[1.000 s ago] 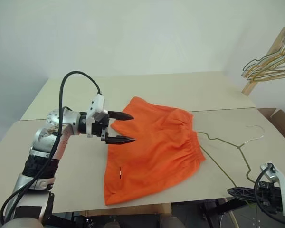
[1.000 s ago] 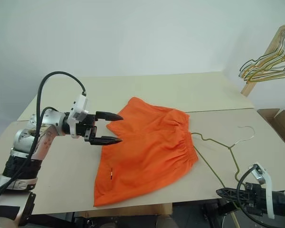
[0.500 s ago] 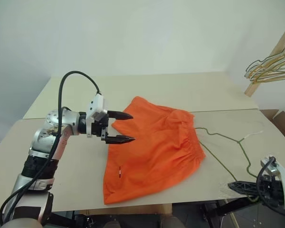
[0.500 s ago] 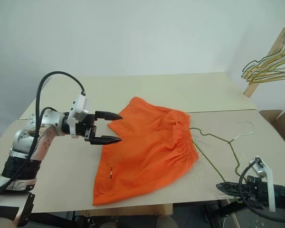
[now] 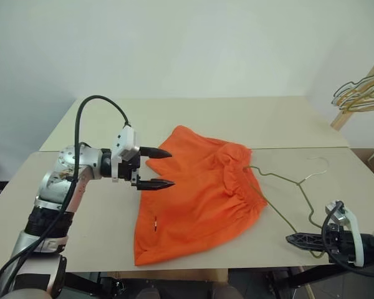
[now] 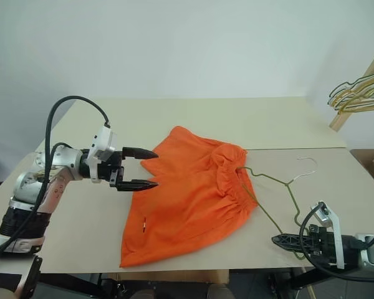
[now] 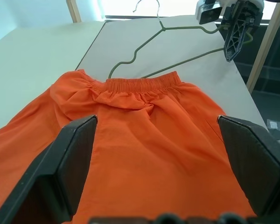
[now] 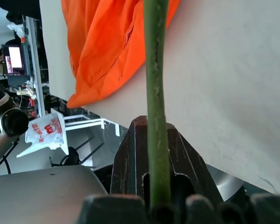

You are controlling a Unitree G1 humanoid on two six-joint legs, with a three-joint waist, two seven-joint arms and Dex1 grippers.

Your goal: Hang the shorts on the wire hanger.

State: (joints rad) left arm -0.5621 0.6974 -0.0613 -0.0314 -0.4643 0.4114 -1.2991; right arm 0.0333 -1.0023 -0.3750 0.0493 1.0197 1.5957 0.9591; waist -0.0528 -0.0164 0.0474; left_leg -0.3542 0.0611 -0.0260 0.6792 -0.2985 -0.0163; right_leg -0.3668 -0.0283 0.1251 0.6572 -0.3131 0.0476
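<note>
A pale beige table (image 5: 249, 118), made of two tops pushed together, stands against a plain white wall. The shorts (image 5: 196, 193) lie flat near its middle, waistband toward the robot's right, legs toward its left, one hem reaching the near edge. The hanger (image 5: 285, 184) lies on the table just right of the shorts, its hook (image 5: 318, 165) pointing away from the robot. One corner of the hanger touches or slips under the gathered waistband; which of the two cannot be told.

The left gripper (image 5: 156, 168) hovers over the left edge of the shorts, pointing toward the robot's right, its two black fingers (image 7: 67, 168) spread wide and holding nothing. In the left wrist view the orange cloth shows between them.

The right gripper (image 5: 296, 238) sits at the near right edge of the table, fingers closed on the lower wire of the hanger; the right wrist view shows the thin green wire pinched between them.

At the far right a bunch of hangers (image 5: 361, 93) hangs on a wooden rail.
</note>
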